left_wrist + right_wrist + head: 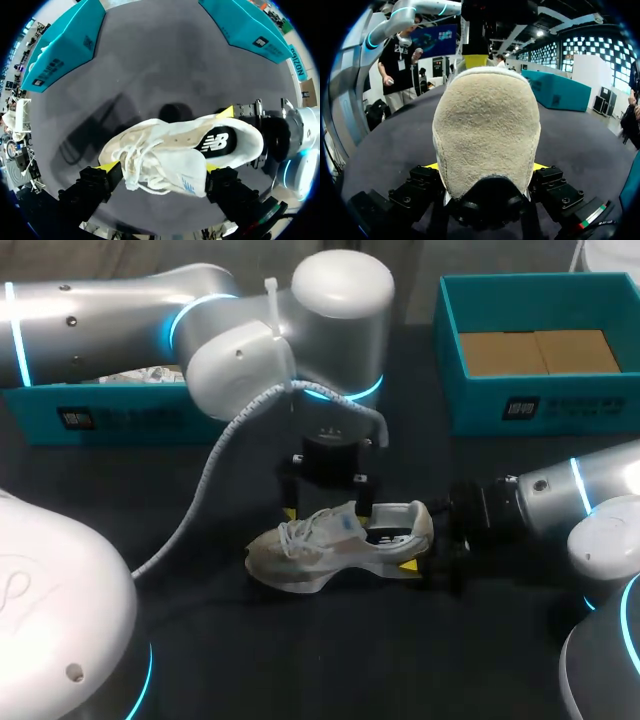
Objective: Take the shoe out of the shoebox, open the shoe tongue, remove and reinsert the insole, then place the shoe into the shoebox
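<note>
Softly — pale suede-heeled mesh shoe point(335, 545)

The left arm point(250, 350) and right arm point(570, 490) are clad in silver-white shells banded with cyan light. A white braided cable point(215, 475) is zip-tied to the left one. The right gripper point(486, 166) is formed of black, screw-studded blocks.

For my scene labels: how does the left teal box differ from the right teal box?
The left teal box is partly hidden behind the left arm; the right teal box is unobstructed. The left holds something white and crumpled; the right holds brown cardboard. Both are open, dark-labelled in front.
</note>
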